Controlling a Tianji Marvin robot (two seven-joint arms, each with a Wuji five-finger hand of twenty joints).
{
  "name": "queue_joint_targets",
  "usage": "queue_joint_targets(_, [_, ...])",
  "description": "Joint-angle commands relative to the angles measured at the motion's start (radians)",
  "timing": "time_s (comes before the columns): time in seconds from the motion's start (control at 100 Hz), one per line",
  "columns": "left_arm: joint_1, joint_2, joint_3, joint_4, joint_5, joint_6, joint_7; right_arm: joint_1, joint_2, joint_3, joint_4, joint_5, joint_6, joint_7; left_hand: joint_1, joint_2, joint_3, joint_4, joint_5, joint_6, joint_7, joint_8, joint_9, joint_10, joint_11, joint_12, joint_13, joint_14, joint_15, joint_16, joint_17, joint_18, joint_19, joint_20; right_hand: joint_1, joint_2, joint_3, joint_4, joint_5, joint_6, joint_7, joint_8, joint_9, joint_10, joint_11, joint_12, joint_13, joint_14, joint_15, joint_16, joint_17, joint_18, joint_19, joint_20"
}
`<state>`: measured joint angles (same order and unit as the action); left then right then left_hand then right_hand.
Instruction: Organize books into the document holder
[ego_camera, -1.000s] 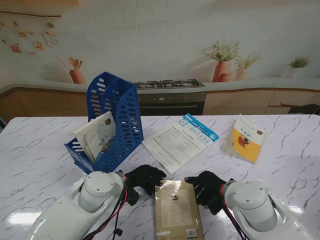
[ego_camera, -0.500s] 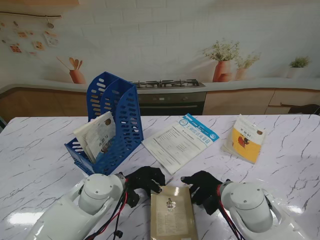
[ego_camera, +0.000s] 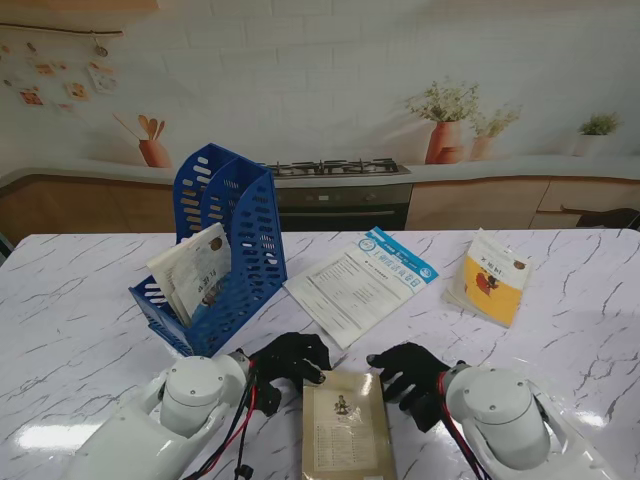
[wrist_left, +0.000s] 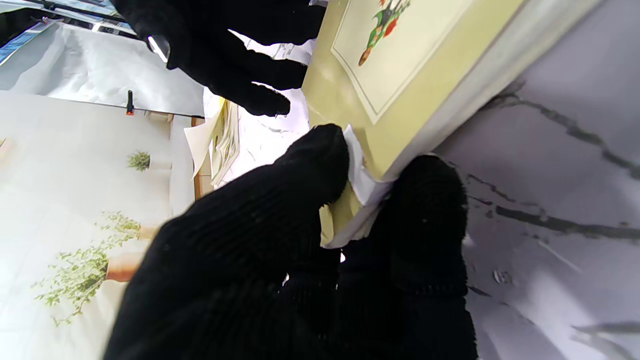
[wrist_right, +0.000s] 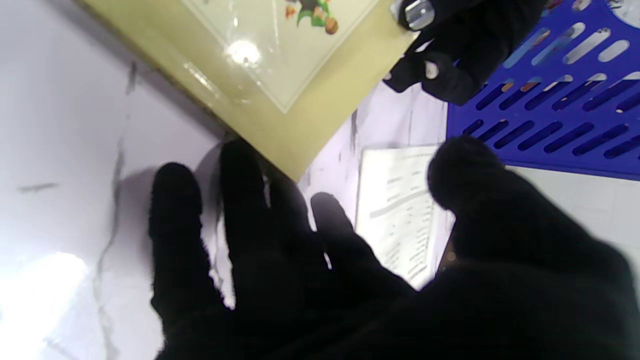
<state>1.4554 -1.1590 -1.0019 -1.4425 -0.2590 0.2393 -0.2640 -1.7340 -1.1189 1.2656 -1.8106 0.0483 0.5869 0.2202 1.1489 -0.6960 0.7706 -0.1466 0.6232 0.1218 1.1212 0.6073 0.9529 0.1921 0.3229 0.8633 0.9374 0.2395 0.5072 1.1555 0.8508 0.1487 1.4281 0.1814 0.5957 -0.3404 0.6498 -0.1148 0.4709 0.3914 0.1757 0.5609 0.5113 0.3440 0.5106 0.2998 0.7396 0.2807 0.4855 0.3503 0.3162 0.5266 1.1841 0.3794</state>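
While your left hand (ego_camera: 290, 358) pinches tan book (ego_camera: 345, 425) corner at table (ego_camera: 80, 320) near edge, right hand (ego_camera: 405, 370) spread, empty, beside it.

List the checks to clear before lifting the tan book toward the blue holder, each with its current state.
1. Left hand pinches the tan book corner: ok, thumb and finger close on it.
2. Right hand grips the book: not ok, fingers spread beside the corner.
3. Blue document holder has room: cannot tell, one book already leans inside.
4. Path to the holder is clear: ok, bare marble table lies between.
5. White booklet stays out of the way: ok, lies farther from me.
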Motion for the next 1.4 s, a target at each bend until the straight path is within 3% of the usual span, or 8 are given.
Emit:
queue_joint_targets(0.0, [0.032,-0.011,0.003,0.01,0.009,-0.029,-0.001,-0.017,-0.007,-0.006,0.01,-0.027,0.0,-0.007,0.052,-0.015,0.106,-0.02,0.022,-0.05,0.022,0.015,0.087,-0.062,0.057,0.036,0.071,0.045,-0.002,0.021,-0.041,-0.025,-0.002,-0.066,-0.005,0.0,-0.005,0.026,-0.02,-0.039,0.015,0.031,-0.035,0.022,-0.091,-0.055,-0.077,-0.016,-0.183,-0.128,0.002,-0.066,0.015,0.012])
queue_joint_targets(0.12, [0.045,-0.009,-0.014,-0.009,-0.005,-0.041,-0.001,-0.008,0.005,-0.017,0.017,-0.085,-0.004,0.013,0.05,-0.015,0.108,-0.022,0.026,-0.056,0.018,0.019,0.093,-0.065,0.055,0.032,0.07,0.059,-0.021,0.03,-0.042,-0.002,-0.009,-0.074,-0.01,-0.012,-0.007,0.023,-0.01,-0.046,0.017,0.036,-0.023,0.013,-0.091,-0.055,-0.057,-0.022,-0.175,-0.125,0.025,-0.043,0.023,0.016])
queue_joint_targets(0.23, [0.058,-0.01,-0.023,-0.026,-0.017,-0.052,0.004,0.009,0.017,-0.033,0.033,-0.109,0.0,0.047,0.053,-0.018,0.109,-0.021,0.03,-0.057,0.018,0.023,0.097,-0.063,0.056,0.032,0.081,0.044,-0.022,0.03,-0.032,-0.022,-0.006,-0.077,-0.011,-0.028,-0.01,0.021,-0.002,-0.05,0.019,0.039,-0.01,0.006,-0.096,-0.057,-0.05,-0.034,-0.166,-0.12,0.031,-0.031,0.031,0.021])
queue_joint_targets(0.52, [0.094,-0.014,-0.055,-0.086,-0.028,-0.076,0.051,0.062,0.063,-0.064,0.063,-0.117,-0.01,0.213,0.051,-0.021,0.119,-0.02,0.036,-0.055,0.017,0.027,0.103,-0.062,0.059,0.031,0.085,0.054,-0.026,0.04,-0.031,-0.01,-0.004,-0.074,0.005,-0.074,-0.036,0.017,0.008,-0.077,0.026,0.053,0.016,-0.023,-0.104,-0.059,-0.045,-0.042,-0.158,-0.113,0.017,-0.033,0.03,0.024])
queue_joint_targets(0.73, [0.11,-0.022,-0.076,-0.115,-0.045,-0.08,0.09,0.08,0.073,-0.08,0.074,-0.141,-0.01,0.238,0.051,-0.024,0.124,-0.02,0.04,-0.057,0.018,0.029,0.109,-0.063,0.062,0.031,0.09,0.055,-0.026,0.041,-0.026,-0.007,-0.001,-0.077,0.013,-0.095,-0.024,0.018,0.017,-0.078,0.029,0.06,0.031,-0.021,-0.094,-0.053,-0.021,-0.046,-0.149,-0.105,0.035,-0.029,0.043,0.031])
queue_joint_targets(1.15, [0.133,-0.034,-0.095,-0.16,-0.078,-0.105,0.145,0.125,0.088,-0.121,0.108,-0.147,-0.034,0.295,0.048,-0.025,0.134,-0.021,0.043,-0.059,0.017,0.035,0.115,-0.064,0.063,0.033,0.095,0.058,-0.028,0.044,-0.022,0.001,0.004,-0.086,0.042,-0.261,0.165,-0.003,0.093,-0.109,0.082,0.117,0.118,-0.04,0.017,-0.001,0.122,-0.11,0.018,0.001,0.167,-0.078,0.171,0.128])
queue_joint_targets(1.26, [0.135,-0.038,-0.097,-0.167,-0.085,-0.116,0.161,0.14,0.09,-0.136,0.117,-0.147,-0.037,0.304,0.047,-0.027,0.136,-0.02,0.044,-0.06,0.018,0.037,0.116,-0.065,0.064,0.034,0.097,0.06,-0.027,0.045,-0.022,0.002,0.005,-0.087,0.075,-0.3,0.202,-0.006,0.112,-0.13,0.123,0.158,0.146,-0.059,0.081,0.055,0.157,-0.138,0.097,0.047,0.193,-0.102,0.198,0.171])
queue_joint_targets(1.39, [0.133,-0.042,-0.094,-0.169,-0.094,-0.124,0.177,0.151,0.09,-0.156,0.122,-0.165,-0.048,0.298,0.048,-0.029,0.139,-0.02,0.047,-0.06,0.018,0.039,0.118,-0.065,0.064,0.035,0.097,0.061,-0.028,0.046,-0.021,0.004,0.007,-0.089,0.147,-0.358,0.265,-0.007,0.17,-0.21,0.252,0.257,0.219,-0.119,0.259,0.221,0.232,-0.223,0.324,0.154,0.248,-0.133,0.246,0.241])
